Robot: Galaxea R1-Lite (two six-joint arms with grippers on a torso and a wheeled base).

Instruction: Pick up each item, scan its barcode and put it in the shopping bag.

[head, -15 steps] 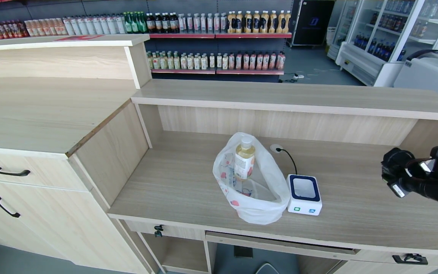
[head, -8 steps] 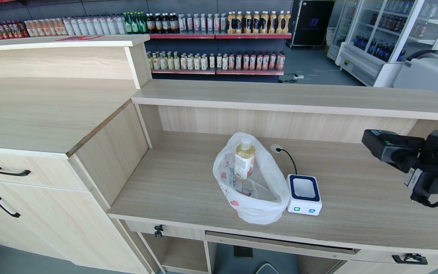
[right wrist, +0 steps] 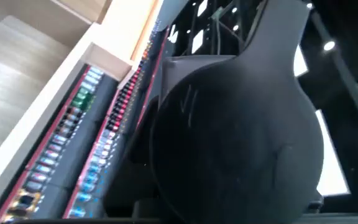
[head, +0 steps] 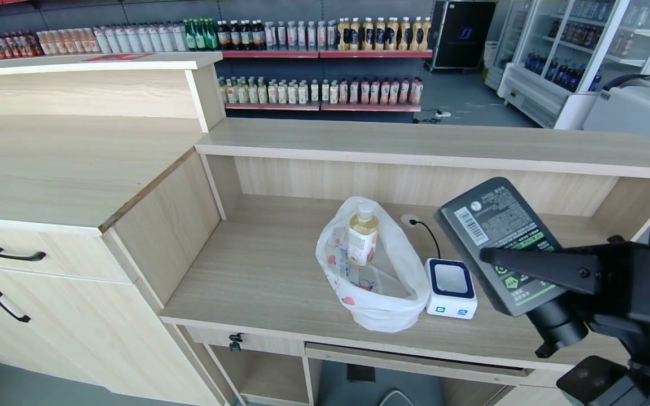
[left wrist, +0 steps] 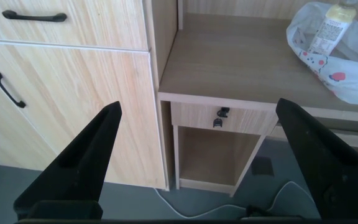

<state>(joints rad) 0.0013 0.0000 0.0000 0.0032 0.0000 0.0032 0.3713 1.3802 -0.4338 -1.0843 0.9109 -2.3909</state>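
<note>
The bottle (head: 363,237) already stands in the shopping bag (head: 384,307) near the counter's (head: 268,270) front edge; the right gripper (head: 519,270) clamps a dark flat pack (head: 488,220), barcode upward, just right of the scanner (head: 451,286); scanning and bagging probably remain; the left gripper (left wrist: 199,106) hangs spread, empty.

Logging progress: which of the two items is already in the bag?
The bottle, standing in the bag. The dark pack is not: the right gripper holds it up beside the scanner.

Left end effector (left wrist: 199,104) spread wide, apparently empty; shopping bag (left wrist: 353,86) on counter (left wrist: 229,62).
</note>
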